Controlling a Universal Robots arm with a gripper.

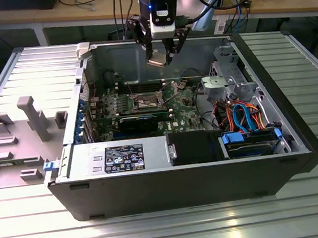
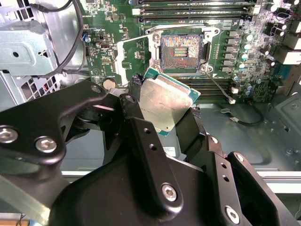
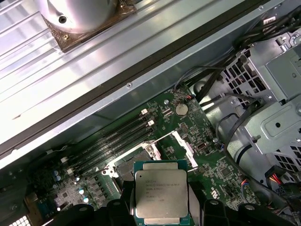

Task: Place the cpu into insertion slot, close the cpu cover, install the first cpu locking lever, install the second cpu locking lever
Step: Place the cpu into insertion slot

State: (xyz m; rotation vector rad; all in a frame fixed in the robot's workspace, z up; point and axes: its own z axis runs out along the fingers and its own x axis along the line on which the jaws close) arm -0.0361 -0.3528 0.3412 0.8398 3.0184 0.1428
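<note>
While the claw (image 1: 163,55) hangs over the open computer case (image 1: 155,187), its two fingers pinch the cpu (image 2: 167,106) by its edges, shut only that far. In the exterior view the bare insertion slot (image 1: 147,100) lies at seven o'clock from the claw, well apart from it. The cpu cover (image 3: 185,149) lies open beside the slot.

- Bright, even overhead light fills the exterior view; the ribbed metal counter (image 1: 176,231) carries white glare patches along its front.
- The computer case (image 1: 183,187) shades its own inside, leaving the green board (image 1: 183,102) dim.
- In both wrist views the cpu (image 2: 162,101) (image 3: 161,193) shows a pale sheen on its metal top.
</note>
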